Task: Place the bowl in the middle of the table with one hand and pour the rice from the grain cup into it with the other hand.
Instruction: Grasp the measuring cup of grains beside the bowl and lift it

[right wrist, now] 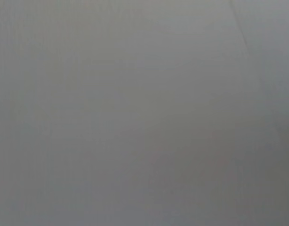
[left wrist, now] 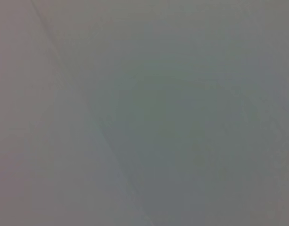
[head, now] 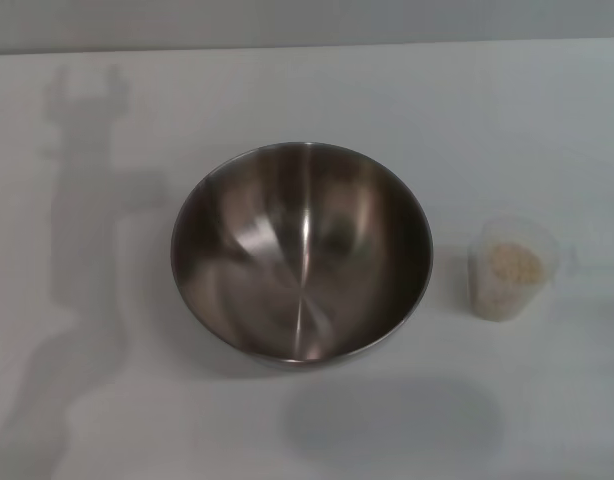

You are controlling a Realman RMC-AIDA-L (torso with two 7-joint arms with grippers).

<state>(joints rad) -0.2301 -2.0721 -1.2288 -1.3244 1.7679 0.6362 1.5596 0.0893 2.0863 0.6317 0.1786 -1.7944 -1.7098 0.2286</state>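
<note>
Head view: I see large shiny steel bowl (head: 301, 252) mid white table (head: 107, 420) | clear plastic grain cup (head: 511, 268) holding pale rice (head: 513, 264), right, apart | grippers unseen, claw state indeterminable.

A shiny brushed-silver steel mixing bowl (head: 301, 252) and a clear, faintly frosted measuring cup (head: 511, 268) of pale beige rice (head: 513, 264) sit on a plain white worktop (head: 107, 400).
</note>
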